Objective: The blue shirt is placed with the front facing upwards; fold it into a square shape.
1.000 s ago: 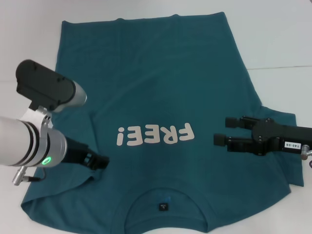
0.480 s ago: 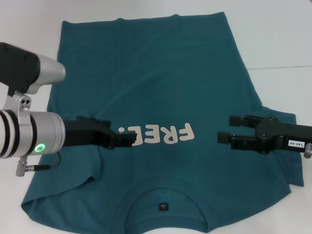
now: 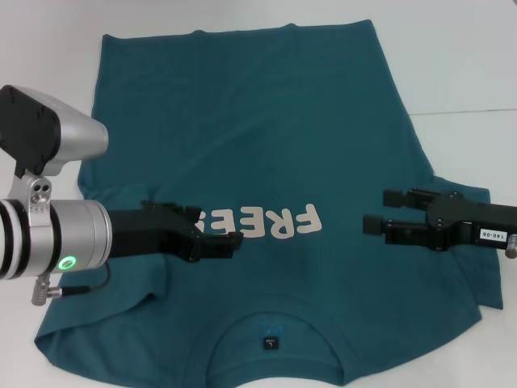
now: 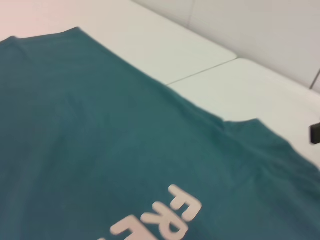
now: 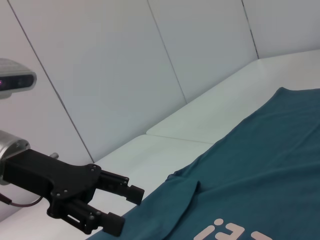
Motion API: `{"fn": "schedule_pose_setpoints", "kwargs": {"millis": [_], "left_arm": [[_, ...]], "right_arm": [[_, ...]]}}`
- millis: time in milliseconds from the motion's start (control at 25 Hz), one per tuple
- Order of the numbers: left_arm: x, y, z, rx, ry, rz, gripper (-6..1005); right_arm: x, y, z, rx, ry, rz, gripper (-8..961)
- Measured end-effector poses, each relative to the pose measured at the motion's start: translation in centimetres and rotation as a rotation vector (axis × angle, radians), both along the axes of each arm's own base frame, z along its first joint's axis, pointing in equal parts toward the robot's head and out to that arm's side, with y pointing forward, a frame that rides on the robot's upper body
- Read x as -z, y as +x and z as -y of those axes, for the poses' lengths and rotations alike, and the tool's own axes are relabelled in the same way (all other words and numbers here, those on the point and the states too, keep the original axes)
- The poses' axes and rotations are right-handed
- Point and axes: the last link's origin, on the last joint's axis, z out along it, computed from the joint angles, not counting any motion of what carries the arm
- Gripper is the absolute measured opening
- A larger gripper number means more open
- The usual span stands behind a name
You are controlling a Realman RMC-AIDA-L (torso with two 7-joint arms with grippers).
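Observation:
The blue shirt (image 3: 275, 137) lies flat on the white table, front up, its off-white "FREE!" print (image 3: 279, 222) across the chest and the neck with its dark label (image 3: 271, 343) nearest me. My left gripper (image 3: 222, 230) hovers open over the left end of the print, hiding the "!", with nothing between its fingers. The right wrist view shows the left gripper (image 5: 125, 209) with its fingers apart at the shirt's edge. My right gripper (image 3: 378, 212) stands open over the shirt's right side, near the sleeve (image 3: 472, 267), and holds nothing.
The white table (image 3: 452, 65) reaches beyond the shirt on every side, with a seam (image 3: 468, 111) running across it at the right. White wall panels (image 5: 125, 65) rise behind the table. The shirt's hem (image 3: 242, 32) lies at the far edge.
My left gripper has swung right from the left sleeve area to over the chest, now covering the "!" of the print. The right gripper drifted slightly right. The shirt has not moved.

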Motion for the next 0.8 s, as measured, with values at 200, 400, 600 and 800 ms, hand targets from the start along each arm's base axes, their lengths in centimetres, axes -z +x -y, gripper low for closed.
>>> {"fn": "schedule_pose_setpoints", "kwargs": {"millis": [200, 400, 600, 800], "left_arm": [[-0.4, 0.1, 0.2, 0.027, 0.008, 0.075, 839], [-0.7, -0.1, 0.4, 0.043, 0.009, 0.114, 839], [-0.6, -0.2, 0.8, 0.062, -0.012, 0.108, 838], [-0.5, -0.5, 1.1, 0.094, -0.018, 0.092, 838]], "right_arm": [[0.0, 0.0, 0.0, 0.001, 0.000, -0.001, 919], [0.0, 0.1, 0.0, 0.008, -0.001, -0.003, 919], [-0.2, 0.2, 0.0, 0.027, -0.008, -0.007, 919], [-0.5, 0.5, 0.0, 0.046, -0.014, -0.009, 919]]}}
